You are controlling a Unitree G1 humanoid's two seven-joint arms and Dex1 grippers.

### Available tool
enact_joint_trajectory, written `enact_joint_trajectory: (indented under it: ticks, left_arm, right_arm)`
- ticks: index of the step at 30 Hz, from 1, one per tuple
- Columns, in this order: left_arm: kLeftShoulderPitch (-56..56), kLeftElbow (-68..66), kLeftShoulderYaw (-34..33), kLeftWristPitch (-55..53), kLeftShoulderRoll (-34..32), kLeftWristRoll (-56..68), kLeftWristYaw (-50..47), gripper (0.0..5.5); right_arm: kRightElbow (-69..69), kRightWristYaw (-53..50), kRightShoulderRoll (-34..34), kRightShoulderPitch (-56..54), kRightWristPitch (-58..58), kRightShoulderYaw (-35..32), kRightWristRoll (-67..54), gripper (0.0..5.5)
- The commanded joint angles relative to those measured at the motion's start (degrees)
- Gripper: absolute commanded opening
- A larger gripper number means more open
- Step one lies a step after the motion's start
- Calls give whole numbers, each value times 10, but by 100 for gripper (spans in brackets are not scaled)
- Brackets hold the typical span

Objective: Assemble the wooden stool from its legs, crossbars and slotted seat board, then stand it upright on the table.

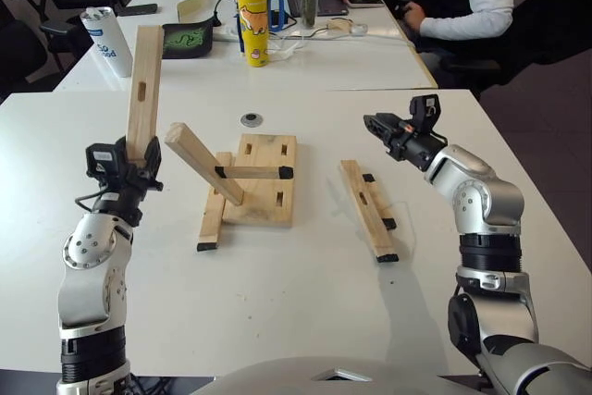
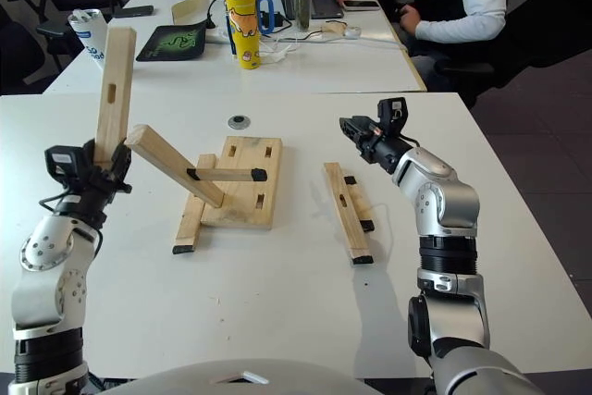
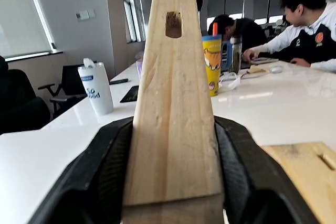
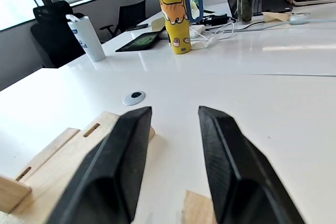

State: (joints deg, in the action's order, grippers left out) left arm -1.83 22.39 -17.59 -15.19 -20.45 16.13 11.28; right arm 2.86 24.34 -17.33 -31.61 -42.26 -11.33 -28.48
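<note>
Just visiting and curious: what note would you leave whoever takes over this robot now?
Left gripper: shut on an upright wooden leg.
Right gripper: open, empty.
Seat board lies flat mid-table; a tilted leg stands in one of its slots, holding a crossbar above it, another leg along its left edge. A fourth leg lies to its right.
Done: tilted leg seems joined to crossbar.
To do: remaining joints, then standing it up.
</note>
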Motion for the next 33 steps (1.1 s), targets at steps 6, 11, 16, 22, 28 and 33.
enact_joint_trajectory:
  ticks: [6,11,16,22,28,33]
  left_arm:
    - [-124,170,1,-55,-25,106,-3,207]
    - [-118,197,46,-95,-48,111,20,207]
    - [-114,202,80,-109,-59,103,38,207]
    - [-112,206,123,-114,-50,91,41,207]
    - [-91,193,179,-106,-47,53,51,207]
    - [-72,174,210,-91,-44,21,63,207]
  right_arm:
    - [-21,-122,80,-171,-201,-164,-317,166]
    - [16,-235,95,-215,-250,-210,-511,238]
    - [-8,-312,100,-205,-249,-169,-616,310]
    - [-18,-348,87,-202,-221,-121,-672,403]
    - [-21,-338,71,-207,-194,-91,-688,406]
    - [-10,-326,53,-213,-177,-76,-690,406]
